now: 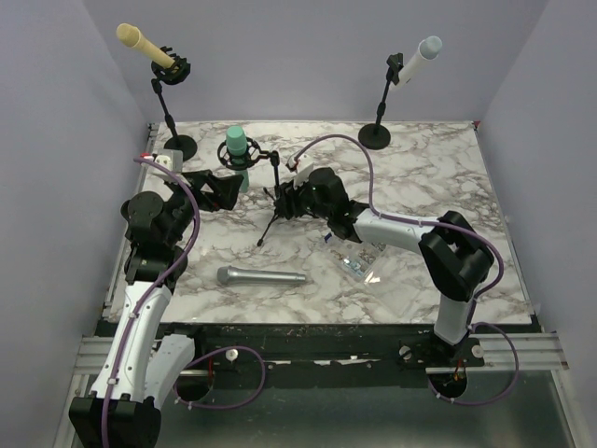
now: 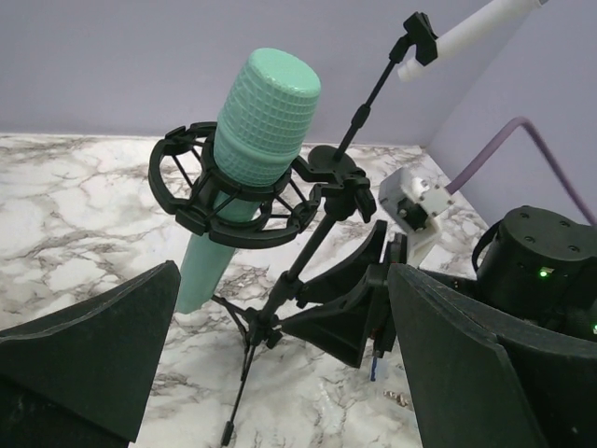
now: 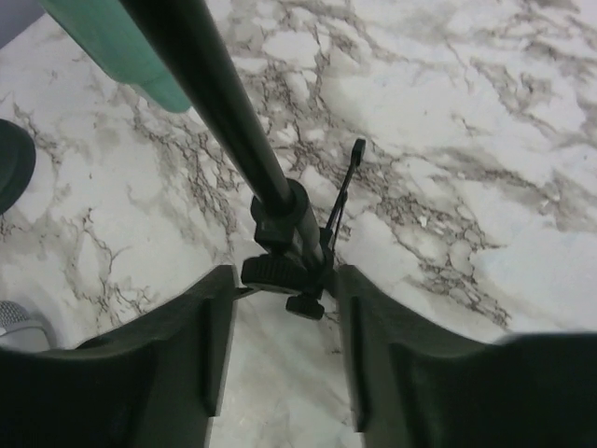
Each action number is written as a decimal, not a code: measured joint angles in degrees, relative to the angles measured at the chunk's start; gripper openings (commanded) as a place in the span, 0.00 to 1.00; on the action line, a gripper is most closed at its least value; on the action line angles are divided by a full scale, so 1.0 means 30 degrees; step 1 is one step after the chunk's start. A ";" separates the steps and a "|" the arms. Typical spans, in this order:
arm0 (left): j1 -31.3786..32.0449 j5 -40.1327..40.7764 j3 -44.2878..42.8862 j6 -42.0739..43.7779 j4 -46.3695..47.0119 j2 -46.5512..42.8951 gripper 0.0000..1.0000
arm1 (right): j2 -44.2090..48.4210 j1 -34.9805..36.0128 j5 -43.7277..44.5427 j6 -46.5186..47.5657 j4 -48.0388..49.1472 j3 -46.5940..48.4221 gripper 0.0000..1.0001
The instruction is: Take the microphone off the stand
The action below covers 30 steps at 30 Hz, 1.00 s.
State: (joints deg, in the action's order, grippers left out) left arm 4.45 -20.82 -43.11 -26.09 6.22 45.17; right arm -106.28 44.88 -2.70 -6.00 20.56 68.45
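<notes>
The green microphone (image 2: 263, 117) is sitting in the black shock mount (image 2: 182, 191) of a small tripod stand (image 1: 275, 187) near the middle of the marble worktop (image 1: 420, 177), not yet removed. In the left wrist view its long axis is leaning, with the ribbed head pointing toward 1 o'clock and the tail dropping through the ring toward 7 o'clock. The left tool (image 1: 231, 189) is hanging with its jaws spread wide and holding nothing. The microphone is lying just beyond it at about 12 o'clock in the overhead view, and above the gap between its fingers in its own camera. That makes the left arm the nearer one to the microphone's body. The right tool (image 3: 280, 280) is working lower down, with the microphone off at about 10 o'clock. Its jaws are closely bracketing the stand's knobbed collar, though whether they are pressing on it cannot be told. A grey microphone (image 1: 261, 276) is lying flat on the worktop at 6 o'clock from the stand. The coming move is probably turning on the left tool lining up across that leaning axis, so the microphone slides out of the ring head-first.
</notes>
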 measured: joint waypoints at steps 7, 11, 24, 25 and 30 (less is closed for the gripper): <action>0.0000 -0.0386 0.0284 0.0277 0.0619 0.0007 0.95 | -0.0087 0.0000 0.0801 -0.0168 -0.1953 0.0051 0.72; 0.0015 -0.0379 0.0313 0.0415 0.0634 0.0015 0.95 | -0.0685 0.0000 0.1974 0.0175 -0.2149 0.0721 0.58; 0.0816 0.0066 0.0590 0.1501 0.0627 -0.0503 0.95 | -0.3337 -0.0627 0.4189 0.1530 -0.1253 0.2455 0.63; 0.0816 0.0117 0.0590 0.1596 0.0627 -0.0546 0.95 | -0.3359 -0.0648 0.4211 0.1545 -0.1246 0.2535 0.66; 0.0816 0.0248 0.0597 0.1734 0.0619 -0.0554 0.95 | -0.2747 -0.0874 0.4080 0.1297 -0.1326 0.2237 0.88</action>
State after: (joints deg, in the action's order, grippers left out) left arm 6.90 -20.08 -41.32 -20.88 8.08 43.51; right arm -114.52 42.26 9.54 -2.11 16.58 75.16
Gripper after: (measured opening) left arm 0.960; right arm 0.809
